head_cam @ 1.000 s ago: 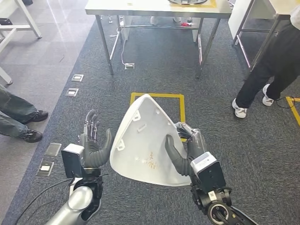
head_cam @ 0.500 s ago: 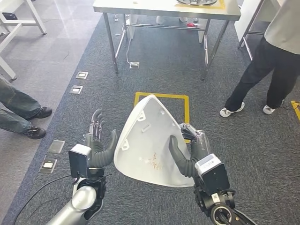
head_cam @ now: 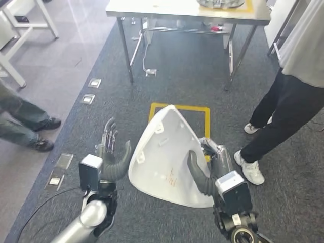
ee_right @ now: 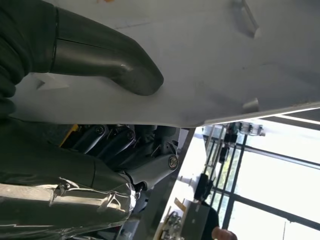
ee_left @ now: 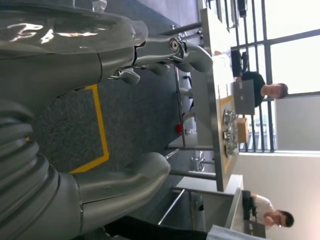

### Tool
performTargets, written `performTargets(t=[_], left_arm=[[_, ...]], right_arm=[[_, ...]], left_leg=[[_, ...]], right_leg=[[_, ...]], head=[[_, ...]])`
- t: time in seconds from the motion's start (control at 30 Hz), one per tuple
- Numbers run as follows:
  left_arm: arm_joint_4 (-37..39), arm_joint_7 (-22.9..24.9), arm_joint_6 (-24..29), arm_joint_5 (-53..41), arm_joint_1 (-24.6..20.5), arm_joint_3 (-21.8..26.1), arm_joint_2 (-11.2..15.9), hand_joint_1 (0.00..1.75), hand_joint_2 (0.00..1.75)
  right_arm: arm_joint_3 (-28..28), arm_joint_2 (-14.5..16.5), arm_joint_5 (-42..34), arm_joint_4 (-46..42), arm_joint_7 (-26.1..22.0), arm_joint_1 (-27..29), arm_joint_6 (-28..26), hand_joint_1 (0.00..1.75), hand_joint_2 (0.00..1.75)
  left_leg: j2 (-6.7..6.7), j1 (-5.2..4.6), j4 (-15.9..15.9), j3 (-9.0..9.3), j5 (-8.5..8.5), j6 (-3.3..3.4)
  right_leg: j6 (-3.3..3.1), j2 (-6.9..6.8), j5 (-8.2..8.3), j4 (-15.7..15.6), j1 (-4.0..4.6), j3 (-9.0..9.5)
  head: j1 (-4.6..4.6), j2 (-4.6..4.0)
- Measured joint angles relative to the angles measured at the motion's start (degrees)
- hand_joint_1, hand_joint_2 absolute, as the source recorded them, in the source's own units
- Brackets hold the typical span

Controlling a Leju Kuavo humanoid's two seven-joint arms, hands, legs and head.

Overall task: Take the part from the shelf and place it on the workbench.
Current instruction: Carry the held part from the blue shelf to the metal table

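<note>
The part (head_cam: pixel 168 157) is a large white triangular shell, held out in front of me above the carpet. My right hand (head_cam: pixel 208 169) grips its right edge, the thumb pressed on the inner face and the fingers behind. In the right wrist view the thumb (ee_right: pixel 113 65) lies on the white part (ee_right: pixel 226 50), with the fingers (ee_right: pixel 113 142) under its edge. My left hand (head_cam: pixel 111 157) is open, fingers spread, close beside the part's left edge and holding nothing. The steel workbench (head_cam: pixel 183 9) stands ahead.
A yellow square (head_cam: pixel 179 109) is taped on the carpet between me and the workbench. A person (head_cam: pixel 294 86) stands close on the right. Another person's legs (head_cam: pixel 23 121) are at the left. Floor outlets (head_cam: pixel 91 91) and a white table frame (head_cam: pixel 23 30) lie to the left.
The whole picture has shifted: the workbench and yellow square sit nearer. The person on the right has stepped closer. Both hands and the part keep the same pose.
</note>
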Motion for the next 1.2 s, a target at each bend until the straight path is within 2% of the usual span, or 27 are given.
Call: performTargets(t=[0.07, 0.13, 0.2, 0.23, 0.27, 0.3, 0.33, 0.4, 0.43, 0.47, 0.53, 0.57, 0.63, 0.67, 0.73, 0.77, 0.8, 0.83, 0.9, 0.93, 0.97, 1.03, 1.07, 1.1, 1.13, 1.17, 1.2], left_arm=[[-0.03, -0.01, -0.01, -0.04, -0.07, -0.01, -0.01, 0.00, 1.75], [-0.02, -0.01, -0.02, -0.03, -0.04, -0.01, 0.03, 0.00, 1.75], [-0.02, 0.02, -0.02, 0.03, 0.13, -0.02, 0.10, 0.00, 1.75], [-0.02, 0.03, -0.02, 0.04, 0.19, -0.02, 0.13, 0.00, 1.75], [-0.02, 0.02, -0.02, 0.04, 0.22, -0.02, 0.15, 0.00, 1.75], [-0.02, 0.02, -0.02, 0.04, 0.22, -0.02, 0.16, 0.00, 1.75], [-0.01, 0.02, -0.02, 0.04, 0.23, -0.02, 0.16, 0.00, 1.75], [0.01, 0.03, -0.02, 0.05, 0.31, -0.04, 0.19, 0.00, 1.75], [0.00, 0.03, -0.02, 0.05, 0.35, -0.07, 0.22, 0.00, 1.75], [-0.02, 0.02, -0.04, 0.05, 0.36, -0.10, 0.23, 0.00, 1.75], [-0.06, -0.01, -0.17, 0.04, 0.18, -0.18, 0.18, 0.00, 1.75], [-0.06, -0.03, -0.24, 0.05, 0.10, -0.21, 0.12, 0.00, 1.75], [-0.05, -0.05, -0.36, 0.07, 0.06, -0.28, 0.07, 0.00, 1.75], [-0.05, -0.06, -0.39, 0.08, 0.08, -0.32, 0.06, 0.00, 1.75], [-0.04, -0.06, -0.43, 0.08, 0.15, -0.38, 0.06, 0.00, 1.75], [-0.04, -0.06, -0.43, 0.08, 0.19, -0.39, 0.06, 0.00, 1.75], [-0.04, -0.06, -0.43, 0.08, 0.24, -0.40, 0.06, 0.00, 1.75], [-0.04, -0.06, -0.43, 0.08, 0.27, -0.40, 0.06, 0.00, 1.75], [0.02, -0.04, -0.43, 0.09, 0.42, -0.47, 0.07, 0.00, 1.75], [0.03, -0.02, -0.43, 0.09, 0.50, -0.52, 0.08, 0.00, 1.75], [0.03, -0.01, -0.42, 0.08, 0.53, -0.56, 0.07, 0.00, 1.75], [-0.13, -0.02, -0.38, 0.05, 0.27, -0.60, -0.01, 0.00, 1.75], [-0.21, -0.05, -0.37, 0.01, 0.10, -0.60, -0.04, 0.00, 1.75], [-0.27, -0.09, -0.37, -0.03, -0.03, -0.60, -0.05, 0.00, 1.75], [-0.30, -0.13, -0.38, -0.04, -0.01, -0.60, -0.04, 0.00, 1.75], [-0.30, -0.15, -0.38, -0.04, 0.06, -0.61, -0.01, 0.00, 1.75], [-0.30, -0.16, -0.39, -0.02, 0.15, -0.61, 0.02, 0.00, 1.75]], right_arm=[[-0.06, 0.03, 0.05, -0.02, -0.12, 0.12, 0.03, 1.75, 1.75], [-0.08, 0.03, 0.08, -0.01, -0.19, 0.20, 0.08, 1.75, 1.75], [-0.07, 0.03, 0.07, 0.00, -0.17, 0.36, 0.11, 1.75, 1.75], [-0.07, 0.04, 0.07, 0.01, -0.17, 0.42, 0.13, 1.75, 1.75], [-0.06, 0.04, 0.07, 0.01, -0.17, 0.44, 0.14, 1.75, 1.75], [-0.06, 0.05, 0.07, 0.01, -0.18, 0.44, 0.15, 1.75, 1.75], [-0.06, 0.05, 0.07, 0.01, -0.17, 0.44, 0.17, 1.75, 1.75], [-0.05, 0.05, 0.07, 0.02, -0.16, 0.42, 0.19, 1.75, 1.75], [-0.05, 0.08, 0.07, 0.01, -0.14, 0.42, 0.23, 1.75, 1.75], [-0.07, 0.11, 0.07, 0.00, -0.13, 0.39, 0.27, 1.75, 1.75], [-0.17, 0.20, 0.07, -0.05, -0.15, 0.25, 0.35, 1.75, 1.75], [-0.22, 0.23, 0.07, -0.07, -0.19, 0.18, 0.36, 1.75, 1.75], [-0.29, 0.27, 0.07, -0.09, -0.23, 0.18, 0.37, 1.75, 1.75], [-0.33, 0.27, 0.07, -0.08, -0.25, 0.25, 0.37, 1.75, 1.75], [-0.38, 0.27, 0.07, -0.07, -0.25, 0.40, 0.37, 1.75, 1.75], [-0.39, 0.27, 0.07, -0.06, -0.25, 0.45, 0.37, 1.75, 1.75], [-0.39, 0.27, 0.07, -0.06, -0.25, 0.48, 0.36, 1.75, 1.75], [-0.40, 0.27, 0.07, -0.06, -0.25, 0.51, 0.35, 1.75, 1.75], [-0.41, 0.27, 0.06, 0.00, -0.25, 0.85, 0.31, 1.75, 1.75], [-0.42, 0.27, 0.04, 0.03, -0.22, 1.04, 0.29, 1.75, 1.75], [-0.43, 0.28, 0.04, 0.02, -0.23, 1.13, 0.28, 1.75, 1.75], [-0.49, 0.34, 0.05, -0.14, -0.28, 0.82, 0.24, 1.75, 1.75], [-0.52, 0.39, 0.06, -0.24, -0.38, 0.61, 0.19, 1.75, 1.75], [-0.54, 0.44, 0.05, -0.29, -0.45, 0.48, 0.13, 1.75, 1.75], [-0.55, 0.48, 0.05, -0.33, -0.52, 0.44, 0.08, 1.75, 1.75], [-0.54, 0.49, 0.05, -0.33, -0.57, 0.46, 0.04, 1.75, 1.75], [-0.54, 0.49, 0.05, -0.32, -0.57, 0.47, 0.03, 1.75, 1.75]], left_leg=[[0.23, 0.06, 3.98, -2.09, 1.05, -0.64], [0.56, 0.21, 11.85, -7.41, 0.85, -1.24], [0.67, 0.30, 17.57, -12.79, -2.50, -1.57], [0.67, 0.30, 18.03, -14.34, -4.07, -1.55], [0.67, 0.29, 16.82, -15.02, -4.58, -1.42], [0.68, 0.25, 14.03, -14.85, -3.50, -1.19], [0.73, 0.18, 10.18, -14.19, -0.59, -0.81], [0.88, -0.19, 3.40, -12.81, 6.63, -0.02], [0.89, -0.38, 1.73, -12.29, 8.77, 0.28], [0.82, -0.48, 1.16, -11.92, 9.27, 0.53], [0.59, -0.41, 1.03, -10.50, 8.03, 1.17], [0.53, -0.32, 0.85, -9.58, 7.46, 1.59], [0.47, -0.27, 0.74, -7.61, 6.14, 2.18], [0.45, -0.30, 0.74, -6.61, 5.25, 2.36], [0.30, -0.38, 0.74, -4.26, 3.27, 2.50], [0.17, -0.41, 0.74, -2.87, 2.19, 2.51], [0.04, -0.46, 0.72, -1.41, 1.08, 2.51], [-0.04, -0.54, 0.70, 0.09, -0.04, 2.50], [-0.31, -0.73, 0.77, 2.53, -2.20, 2.28], [-0.47, -0.75, 0.69, 3.35, -3.12, 2.00], [-0.63, -0.72, 0.74, 3.87, -3.67, 1.69], [-0.73, -0.67, 2.48, 3.37, -3.10, 1.07], [-0.54, -0.69, 5.46, 1.76, -1.62, 0.79], [-0.32, -0.69, 9.34, -0.72, -0.17, 0.46], [-0.07, -0.57, 13.52, -3.85, 0.54, 0.10], [0.16, -0.37, 16.97, -6.89, 0.22, -0.28], [0.27, -0.13, 18.81, -9.43, -1.60, -0.60]], right_leg=[[-0.67, 0.01, -0.34, -0.52, -0.20, 1.16], [-1.21, -0.02, -1.18, -1.14, -0.31, 2.77], [-1.45, -0.01, -2.47, -1.44, -0.26, 4.51], [-1.47, 0.04, -3.21, -1.49, -0.24, 5.48], [-1.48, 0.10, -4.02, -1.50, -0.21, 6.55], [-1.44, 0.15, -4.87, -1.52, -0.17, 7.72], [-1.38, 0.14, -5.79, -1.56, -0.12, 8.68], [-1.02, 0.23, -7.69, -1.52, 0.14, 10.47], [-0.78, 0.23, -8.57, -1.81, 0.27, 11.12], [-0.47, 0.26, -8.99, -1.98, 0.38, 12.11], [0.12, 0.17, -8.58, -0.64, 0.32, 12.52], [0.38, 0.16, -7.99, 1.85, 0.25, 11.70], [0.73, 0.13, -8.36, 9.14, 0.11, 7.23], [0.83, 0.12, -9.87, 12.65, 0.13, 4.50], [0.88, 0.11, -14.91, 16.24, 0.17, -0.41], [0.84, 0.10, -17.03, 15.87, 0.22, -2.00], [0.67, 0.12, -17.59, 14.14, 0.30, -2.99], [0.32, 0.15, -15.50, 11.35, 0.44, -3.60], [-0.65, 0.40, -5.16, 5.38, 0.91, -4.22], [-1.09, 0.52, -0.72, 3.53, 1.17, -4.00], [-1.44, 0.60, 1.74, 2.65, 1.39, -3.63], [-1.94, 0.59, 1.23, 2.08, 1.39, -2.11], [-2.19, 0.58, 0.82, 1.39, 1.19, -1.18], [-2.36, 0.58, 0.46, 0.59, 0.94, -0.01], [-2.46, 0.56, -0.04, -0.31, 0.66, 1.35], [-2.50, 0.54, -0.66, -1.06, 0.52, 2.67], [-2.48, 0.55, -1.33, -1.59, 0.37, 3.92]], head=[[-0.61, -0.01], [-1.50, -0.01], [-2.27, 0.00], [-2.54, 0.00], [-2.83, 0.00], [-3.12, 0.00], [-3.39, 0.00], [-3.80, 0.00], [-3.86, 0.00], [-3.83, 0.00], [-3.52, 0.00], [-3.30, 0.00], [-2.64, 0.00], [-2.33, 0.00], [-1.74, 0.00], [-1.45, 0.00], [-1.16, 0.00], [-0.85, 0.00], [-0.46, -0.01], [-0.43, -0.01], [-0.52, -0.01], [-0.47, -0.01], [-0.48, -0.01], [-0.62, -0.01], [-0.94, 0.00], [-1.28, 0.00], [-1.60, 0.00]])
